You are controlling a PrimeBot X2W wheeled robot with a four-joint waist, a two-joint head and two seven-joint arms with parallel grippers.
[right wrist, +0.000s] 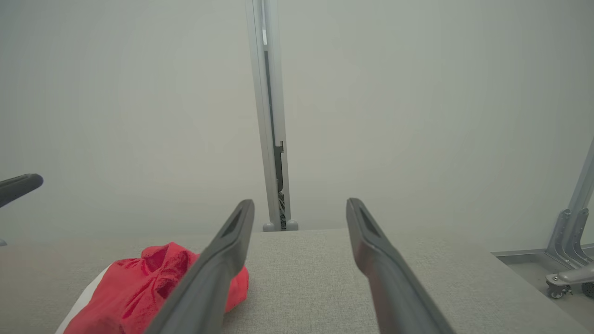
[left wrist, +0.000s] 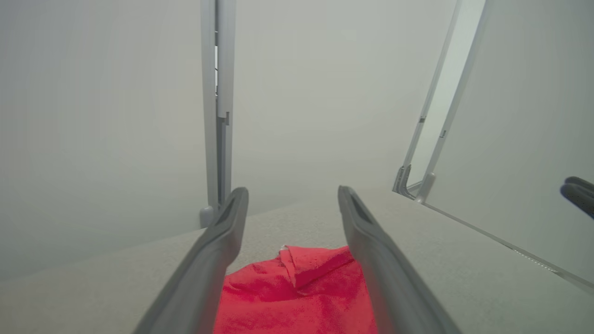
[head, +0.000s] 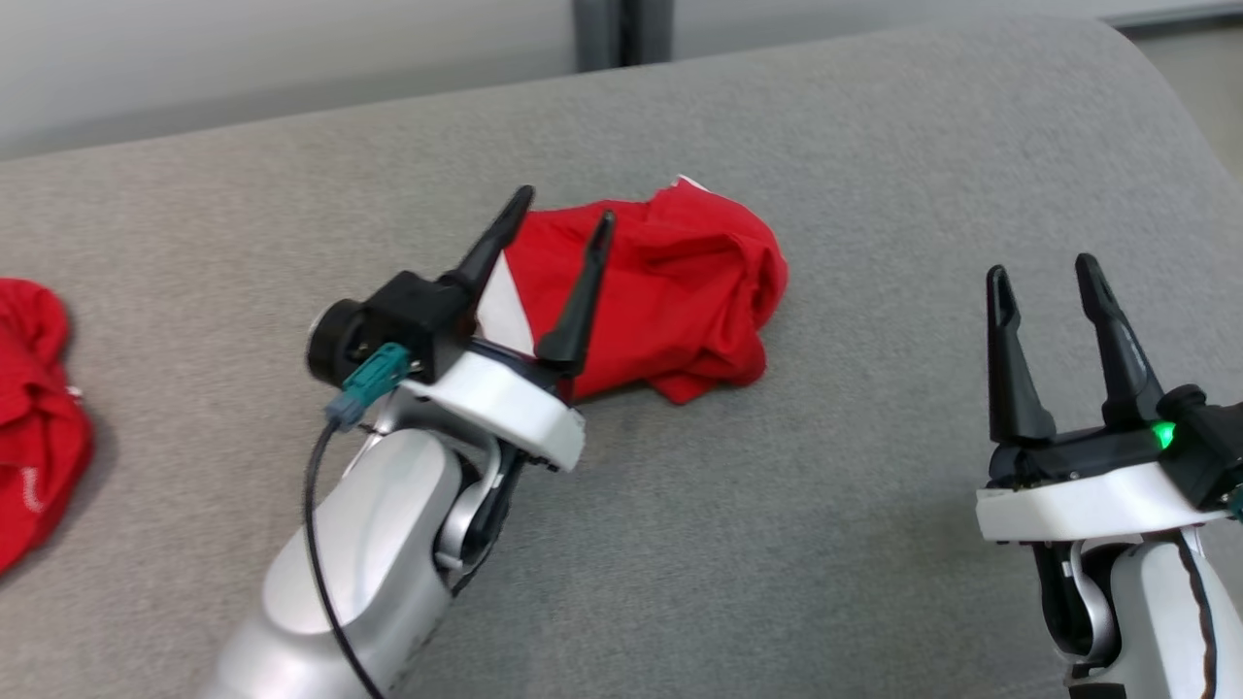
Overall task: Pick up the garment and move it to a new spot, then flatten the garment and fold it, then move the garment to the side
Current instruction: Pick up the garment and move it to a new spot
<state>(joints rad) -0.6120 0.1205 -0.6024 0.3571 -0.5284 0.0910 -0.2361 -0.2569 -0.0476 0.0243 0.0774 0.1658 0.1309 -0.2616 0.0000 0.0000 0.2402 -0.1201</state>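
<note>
Red garment [head: 670, 291] sits bunched by my left pincer [head: 565, 206], wide open and empty, right pincer [head: 1041, 270] same. Pinch several layers and it won't flatten, I reckon.

The garment [head: 670, 291] lies near the middle of the surface [head: 825, 505]. The left gripper [head: 565, 206] stands at the garment's left end. The right gripper [head: 1040, 270] stands well to the garment's right. A second cloth [head: 34, 408] lies at the surface's left edge. A post [head: 621, 29] stands behind the surface.
</note>
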